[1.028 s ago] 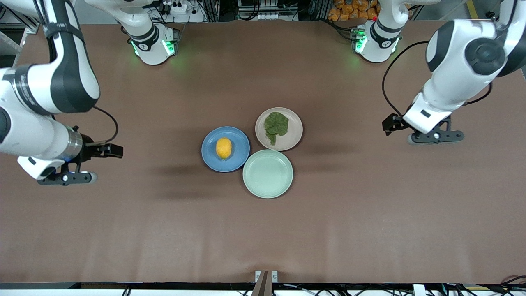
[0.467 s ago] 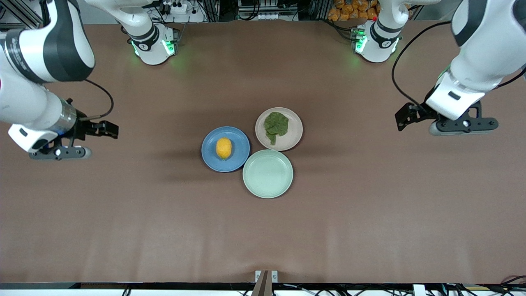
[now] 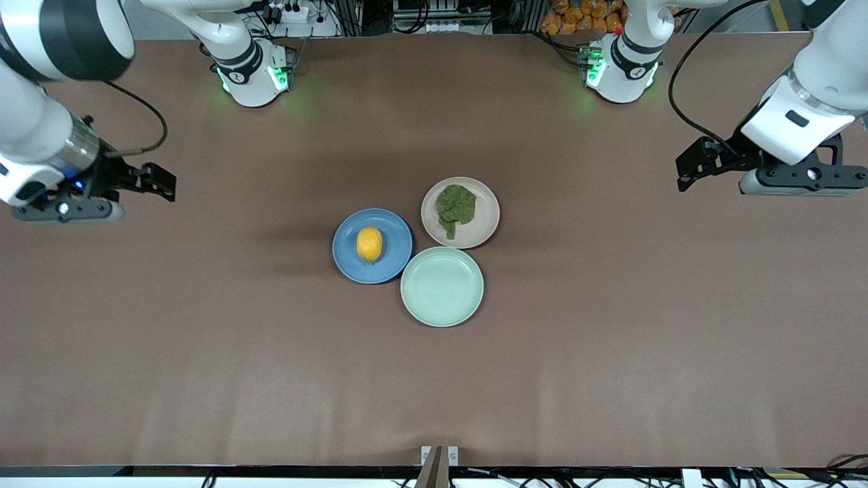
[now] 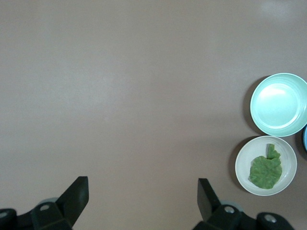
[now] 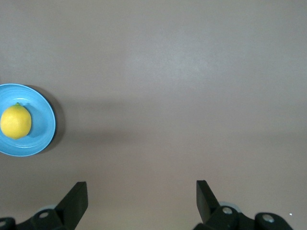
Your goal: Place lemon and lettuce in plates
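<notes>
Your main risk from here is a needless return toward the middle of the worktop [image 3: 203, 379]; the three plates sit rim to rim, so a low pass by either arm could nudge one and shift its neighbours, and the lemon [image 3: 369, 244], being rounded, could roll off its shallow dish if that dish is bumped; the lettuce [image 3: 456, 207] is light and could slide or lift if clipped. Judging from how things lie, both placements look done, so you have little reason to reach in again.

The left end effector [image 4: 143, 194] hangs over bare worktop toward the left arm's end, its fingers spread wide and holding nothing; the right end effector [image 5: 141, 196] hangs over bare worktop toward the right arm's end, likewise spread and empty; both are well apart from the plates.

The lemon is a small oval, yellow-orange, lying near the middle of the blue plate [image 3: 346, 261]; the lettuce is a crumpled dull-green leaf with its narrow stem end pointing toward the front camera, lying inside the beige plate [image 3: 485, 227]; the mint-green plate [image 3: 441, 305], nearest the front camera, holds nothing.
</notes>
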